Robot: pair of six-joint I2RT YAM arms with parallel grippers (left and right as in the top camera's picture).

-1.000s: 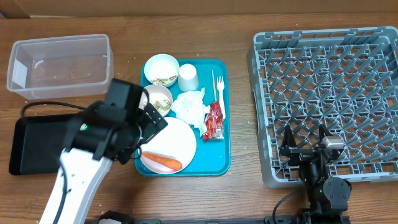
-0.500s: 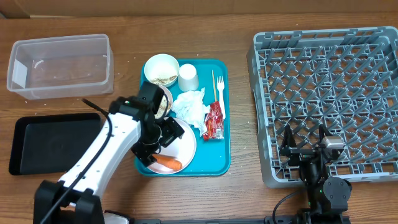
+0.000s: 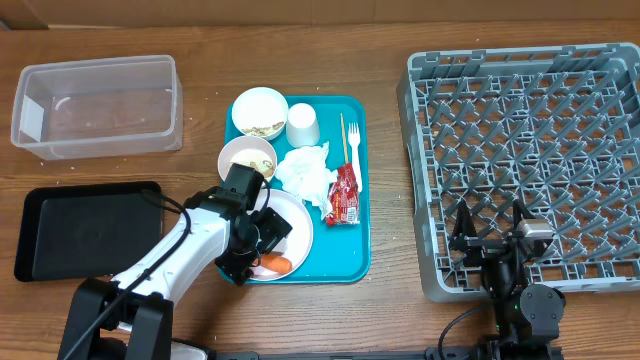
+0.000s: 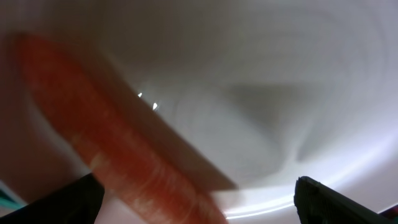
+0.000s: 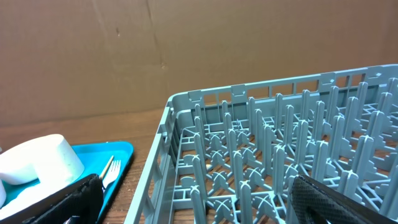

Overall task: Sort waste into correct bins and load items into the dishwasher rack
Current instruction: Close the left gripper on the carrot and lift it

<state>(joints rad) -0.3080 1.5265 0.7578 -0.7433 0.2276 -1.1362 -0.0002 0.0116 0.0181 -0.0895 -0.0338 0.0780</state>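
at the far left the clear tub (image 3: 95,105) and, in front of it, the black tray (image 3: 80,225) both look bare. just right of them the left gripper (image 3: 262,245) is down over the white plate (image 3: 300,225) at the near end of the teal tray (image 3: 358,262). its fingers are spread wide and grip nothing, and the carrot (image 3: 277,265) lies on the plate beneath it. the step in hand looks like picking up the carrot. in the wrist view it runs slantwise and sits toward the left finger (image 4: 56,199), so i would centre it between the fingers, turn the wrist so they close across its width, and go low without pressing the plate. further right the dishwasher rack (image 3: 530,150) holds no dishes. the right gripper (image 3: 492,240) sits at its near edge, fingers apart and empty.
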